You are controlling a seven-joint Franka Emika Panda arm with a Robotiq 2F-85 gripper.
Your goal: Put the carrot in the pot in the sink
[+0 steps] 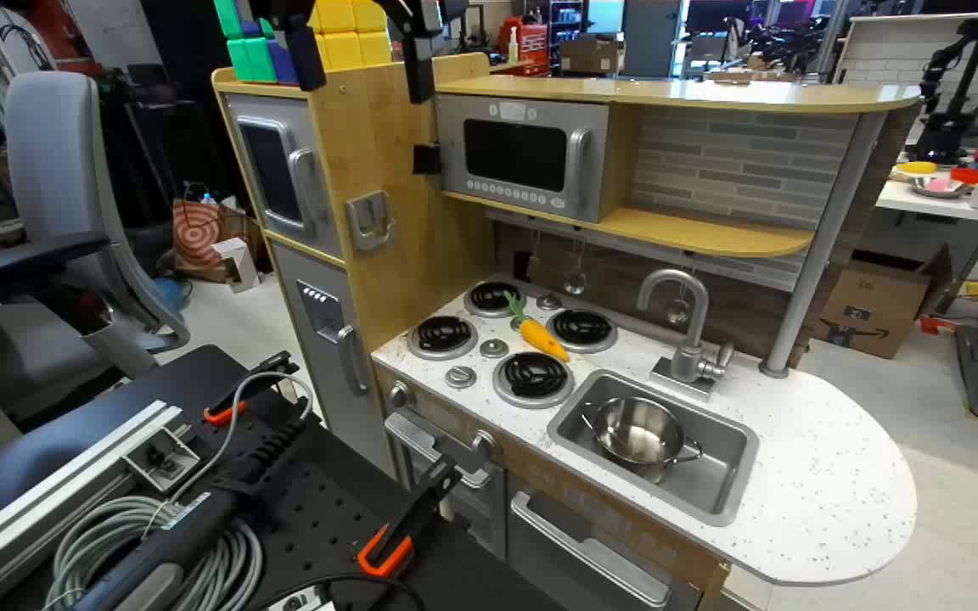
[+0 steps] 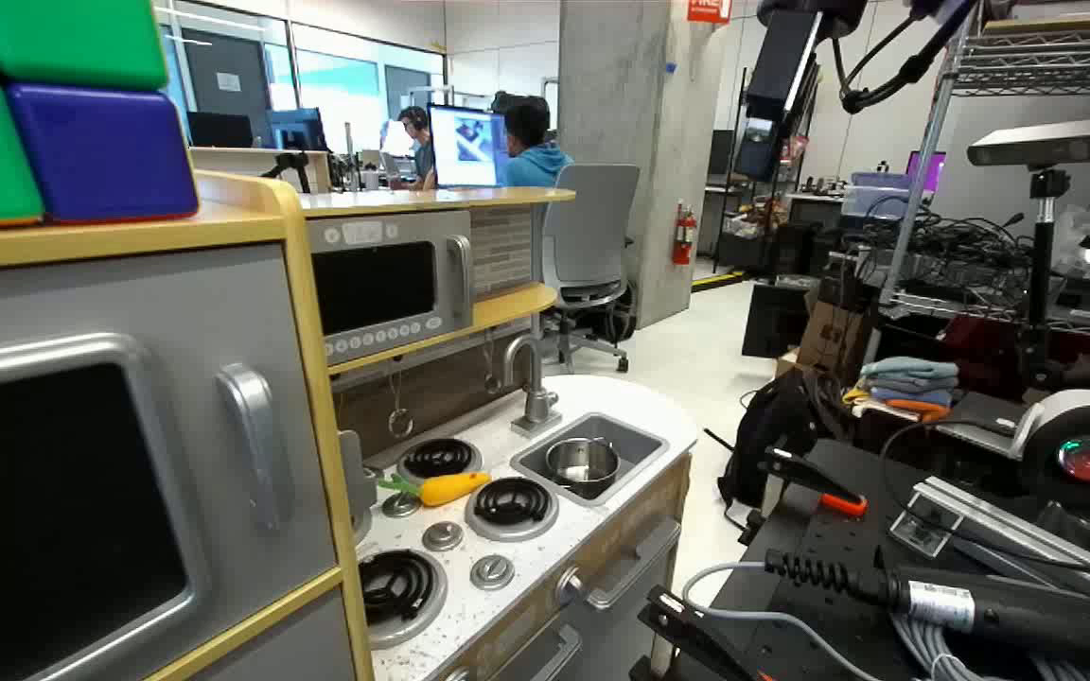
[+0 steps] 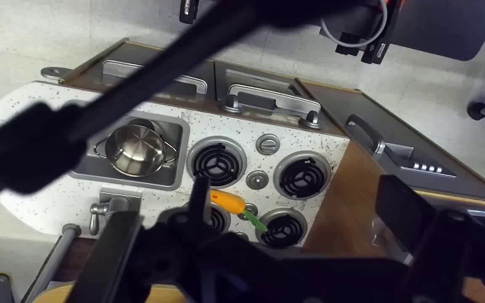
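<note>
The toy carrot [image 1: 542, 339], orange with a green top, lies among the black burners of the toy stove; it also shows in an exterior view [image 2: 453, 487] and in the wrist view [image 3: 229, 202]. A small shiny metal pot [image 1: 642, 431] with two handles stands upright inside the grey sink [image 1: 742, 479]; the wrist view also shows the pot [image 3: 135, 150]. My gripper [image 1: 366, 85] is open and empty, high above the counter beside the coloured blocks. In the wrist view the fingers [image 3: 297, 185] are wide apart, and one finger covers the carrot's tip.
A grey faucet [image 1: 687, 339] rises behind the sink. A toy microwave [image 1: 523, 153] and a wooden shelf [image 1: 676, 92] hang over the counter's back. A tall wooden cabinet [image 1: 408, 238] stands beside the burners, with coloured blocks [image 1: 353, 38] on top. A black table [image 1: 311, 501] holds cables and clamps.
</note>
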